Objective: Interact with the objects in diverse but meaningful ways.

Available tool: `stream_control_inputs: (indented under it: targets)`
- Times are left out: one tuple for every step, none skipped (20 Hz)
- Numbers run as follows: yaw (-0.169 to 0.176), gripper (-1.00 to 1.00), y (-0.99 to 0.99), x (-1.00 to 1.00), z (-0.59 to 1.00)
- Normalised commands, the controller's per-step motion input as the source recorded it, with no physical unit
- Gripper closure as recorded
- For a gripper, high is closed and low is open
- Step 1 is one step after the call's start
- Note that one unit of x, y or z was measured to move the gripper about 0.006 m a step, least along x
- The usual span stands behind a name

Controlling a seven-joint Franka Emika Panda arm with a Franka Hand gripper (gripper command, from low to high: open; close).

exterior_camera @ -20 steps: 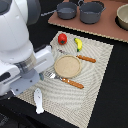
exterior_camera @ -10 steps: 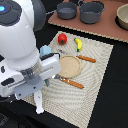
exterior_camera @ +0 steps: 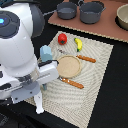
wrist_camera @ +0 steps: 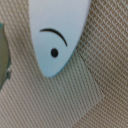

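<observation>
Arm (exterior_camera: 22, 47) is crowding the exterior view's left, farther over the woven mat (exterior_camera: 97, 65) than 0.5 s ago; mat's right half is staying open. Two grey pots (exterior_camera: 91, 11) are sitting at the far counter edge. Tomato (exterior_camera: 62, 38) & banana (exterior_camera: 78, 44) are lying near the round plate (exterior_camera: 68, 66). White elongated piece (wrist_camera: 59, 35) is overhanging the mat's corner. Gripper (exterior_camera: 30, 92): visible below the arm, open.

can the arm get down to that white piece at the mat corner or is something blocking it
Probably yes. The small white elongated piece lies on the woven mat's near corner with nothing on top of it, and the wrist view shows it directly below the camera. The gripper is open.
</observation>
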Motion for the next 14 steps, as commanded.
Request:
stream_control_inputs:
  targets:
    - [-0.058,-1.0,-0.13,0.28,-0.13]
    - [-0.057,-1.0,-0.13,0.3,-0.14]
    - [-0.056,-1.0,-0.12,0.3,-0.14]
    - [-0.056,1.0,-0.1,0.3,-0.13]
    - [-0.056,1.0,-0.12,0.28,-0.17]
    - [-0.058,1.0,-0.15,0.25,-0.21]
    - [-0.058,1.0,-0.16,0.26,-0.21]
    - [-0.057,1.0,-0.13,0.27,-0.2]
    - [-0.056,1.0,-0.13,0.25,-0.2]
    - [-0.052,1.0,-0.11,0.25,-0.18]
    - [-0.05,1.0,-0.1,0.28,-0.17]
    - [-0.049,1.0,-0.12,0.26,-0.17]
    - [-0.048,1.0,-0.1,0.27,-0.17]
    - [-0.047,1.0,-0.1,0.28,-0.15]
